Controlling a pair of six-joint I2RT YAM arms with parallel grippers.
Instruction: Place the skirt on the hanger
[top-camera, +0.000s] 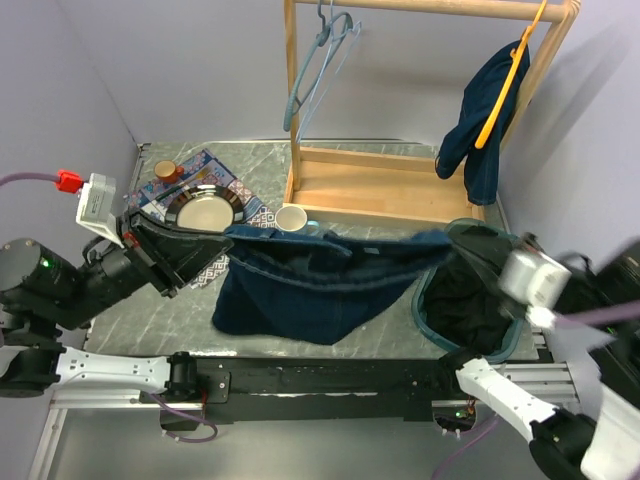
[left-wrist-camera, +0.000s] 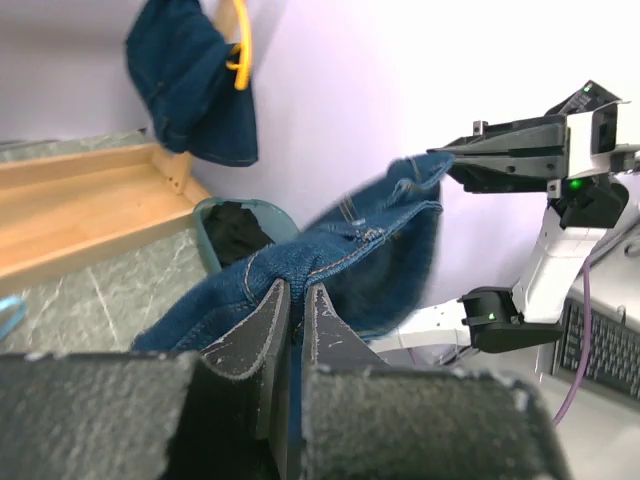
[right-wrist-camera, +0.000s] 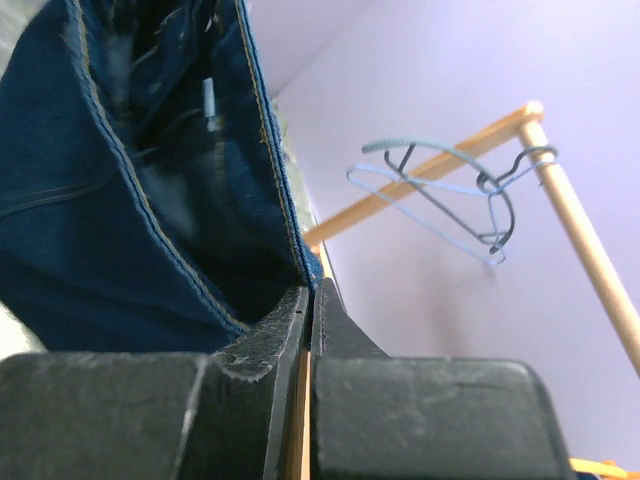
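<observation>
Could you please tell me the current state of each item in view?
denim skirt, stretched between both grippers
left gripper, shut on one end of it
right gripper, shut on the other end
blue hangers, hanging empty on the rail
yellow hanger, carrying a dark blue garment
basket, holding dark clothes

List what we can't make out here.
Top view: basket contents are just a dark heap, part under the blurred right arm.
Top view: skirt hides the table behind it.
Right wrist: skirt and own fingers block everything low; the edge cuts off the rack.
</observation>
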